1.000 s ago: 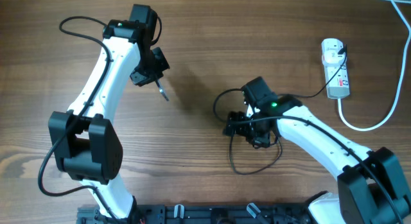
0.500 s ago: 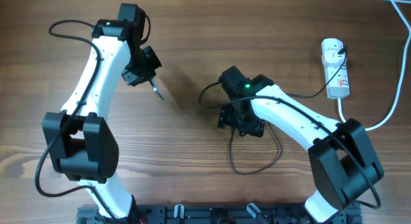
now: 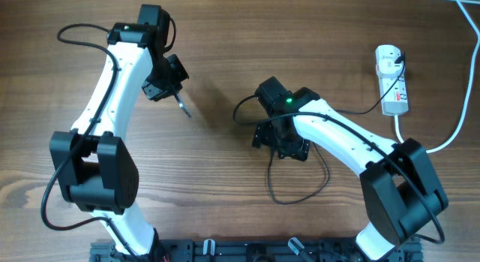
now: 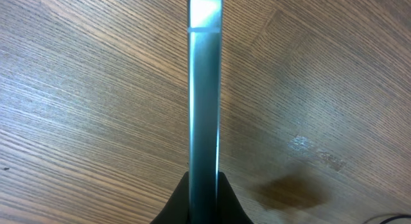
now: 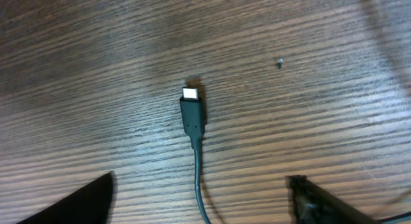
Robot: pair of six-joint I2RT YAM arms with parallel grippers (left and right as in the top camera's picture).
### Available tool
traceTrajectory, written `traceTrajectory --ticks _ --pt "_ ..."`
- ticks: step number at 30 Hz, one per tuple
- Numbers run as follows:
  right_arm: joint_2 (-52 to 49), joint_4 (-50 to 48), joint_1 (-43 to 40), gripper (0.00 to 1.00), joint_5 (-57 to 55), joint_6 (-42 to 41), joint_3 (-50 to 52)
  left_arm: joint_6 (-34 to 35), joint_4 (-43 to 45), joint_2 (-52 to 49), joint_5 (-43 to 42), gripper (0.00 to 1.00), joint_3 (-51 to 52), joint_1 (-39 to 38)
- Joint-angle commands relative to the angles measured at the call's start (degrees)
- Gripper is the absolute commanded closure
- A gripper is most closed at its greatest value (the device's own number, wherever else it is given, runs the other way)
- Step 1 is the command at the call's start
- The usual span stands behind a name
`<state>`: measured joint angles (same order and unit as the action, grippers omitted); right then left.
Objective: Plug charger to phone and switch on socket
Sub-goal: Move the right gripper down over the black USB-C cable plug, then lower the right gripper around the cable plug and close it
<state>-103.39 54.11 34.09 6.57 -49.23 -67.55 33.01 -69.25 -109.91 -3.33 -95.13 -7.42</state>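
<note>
My left gripper (image 3: pixel 172 89) is shut on the phone (image 3: pixel 183 106) and holds it on edge above the table at the left. In the left wrist view the phone (image 4: pixel 205 89) shows edge-on as a thin teal-grey strip rising from between the fingers (image 4: pixel 205 201). My right gripper (image 3: pixel 274 142) is open and hovers over the charger. In the right wrist view the charger's connector tip (image 5: pixel 191 112) lies flat on the wood, with its thin cable running down between the spread fingers (image 5: pixel 202 208). The black cable loops (image 3: pixel 300 198) below the right wrist. The socket (image 3: pixel 392 80) lies at the far right.
A thick white lead (image 3: pixel 442 142) curves from the socket toward the right edge. The black cable runs across the table to a black plug (image 3: pixel 401 61) in the socket. The arm bases stand along the front edge (image 3: pixel 225 251).
Within the last second my left gripper shifted a little left with the phone. My right arm swung left over the charger's end. The left arm has been still for the last half second.
</note>
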Motion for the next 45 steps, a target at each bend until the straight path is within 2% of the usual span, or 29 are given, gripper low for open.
traceTrajectory --ticks 1,2,8,15,20,22,29,32,36,45 --pt "-0.55 0.17 1.31 0.23 -1.01 -0.39 -0.22 -1.07 -0.04 1.42 -0.7 0.96 0.11 0.46" --pt "-0.57 0.13 1.99 0.29 -1.97 -0.72 -0.22 -1.09 -0.07 1.42 -0.7 0.96 0.11 0.46" --pt "-1.36 -1.97 3.98 0.47 -5.68 -3.23 2.38 -1.09 -0.59 1.42 -0.7 0.96 0.11 0.46" --pt "-7.17 -5.68 4.0 0.51 -3.96 -1.11 3.85 -1.09 -0.63 1.42 -0.7 0.96 0.11 0.48" --pt "-8.28 -5.55 4.0 0.58 -3.5 -1.75 3.87 -1.09 -0.52 1.42 -0.7 0.96 0.11 0.46" --pt "-8.28 -5.55 4.0 0.66 -3.52 -1.75 3.89 -1.09 -0.52 1.42 -0.7 0.96 0.11 0.46" --pt "-8.28 -5.7 3.98 0.74 -4.02 -1.75 3.89 -1.09 -0.61 1.42 -0.7 0.96 0.11 0.46" --pt "-8.28 -5.86 3.98 0.81 -4.48 -1.75 3.89 -1.07 -0.61 1.42 -0.7 0.96 0.11 0.46" --pt "-8.28 -5.86 3.98 0.83 -4.74 -1.75 3.89 -1.09 -0.63 1.42 -0.7 0.96 0.11 0.46" --pt "-8.28 -6.69 3.93 0.79 -5.46 -0.37 3.89 -1.09 -0.61 1.42 -0.7 0.96 0.11 0.46"
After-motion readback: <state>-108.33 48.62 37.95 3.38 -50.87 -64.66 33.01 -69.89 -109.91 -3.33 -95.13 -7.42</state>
